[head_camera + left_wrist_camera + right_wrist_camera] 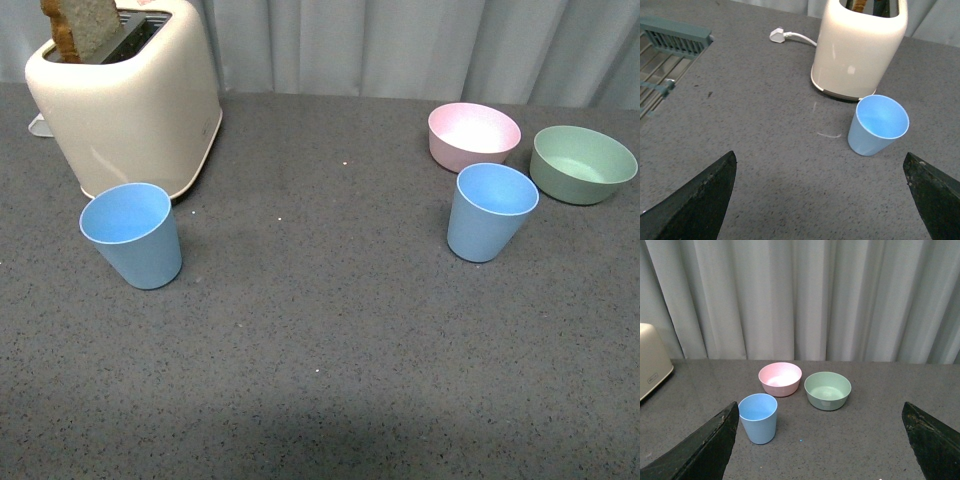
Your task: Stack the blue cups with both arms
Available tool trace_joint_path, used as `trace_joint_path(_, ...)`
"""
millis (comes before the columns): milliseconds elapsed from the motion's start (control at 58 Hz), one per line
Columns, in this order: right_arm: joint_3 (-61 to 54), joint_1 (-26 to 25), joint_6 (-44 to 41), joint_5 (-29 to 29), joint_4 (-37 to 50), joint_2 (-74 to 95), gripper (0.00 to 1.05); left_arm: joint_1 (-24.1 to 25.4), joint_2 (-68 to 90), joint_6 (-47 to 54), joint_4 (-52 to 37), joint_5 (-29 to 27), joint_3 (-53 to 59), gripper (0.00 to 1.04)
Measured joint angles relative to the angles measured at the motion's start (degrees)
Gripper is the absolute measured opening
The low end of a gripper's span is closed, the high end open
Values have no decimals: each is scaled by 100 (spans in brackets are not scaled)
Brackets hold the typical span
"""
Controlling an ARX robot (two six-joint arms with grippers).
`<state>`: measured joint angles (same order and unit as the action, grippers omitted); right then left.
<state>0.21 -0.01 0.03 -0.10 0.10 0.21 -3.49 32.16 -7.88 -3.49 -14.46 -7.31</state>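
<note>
Plainly, both tools were empty. The left gripper [819,156] hung with its jaws spread wide short of the left cup [877,125], and the right gripper [820,404] was spread just as wide, facing the right cup [759,417].

The left cup [131,235] stood upright at the near left of the table [330,370], just beside the toaster [125,95]. The right cup [490,212] stood upright well apart from it on the right, just in front of the pink bowl [473,135], with the green bowl [583,163] to its right.

Each cup looked light, stiff and thin-walled, with a matte skin that should not slip much. Being tapered and empty, either would probably tip or skid if nudged. A pinch across the wall just under the rim seemed the safest hold.

No writing could be read. A small mark low on the toaster [652,365] was too tiny to make out.
</note>
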Motion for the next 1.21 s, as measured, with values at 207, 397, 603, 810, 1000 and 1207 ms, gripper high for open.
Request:
trace_joint_path(207, 0, 0, -2, 0, -2, 0, 95, -7, 2382, -192, -1263, 629, -608, 98)
trace_joint_path(397, 0, 0, -2, 2, -2, 0, 95, 94, 4929, -203, -1335, 1182, -2061, 98)
trace_joint_path(603, 0, 0, -2, 2, -2, 0, 95, 157, 6404, -358, -667, 1414, -3442, 98)
trace_joint_path(810, 0, 0, -2, 2, -2, 0, 95, 186, 7237, -343, -96, 1478, -4109, 98)
trace_joint_path(1000, 0, 0, -2, 0, -2, 0, 95, 186, 7587, -444, 289, 1567, -4448, 98)
trace_joint_path(1207, 0, 0, -2, 2, -2, 0, 95, 140, 7825, -575, 579, 1574, -4756, 68)
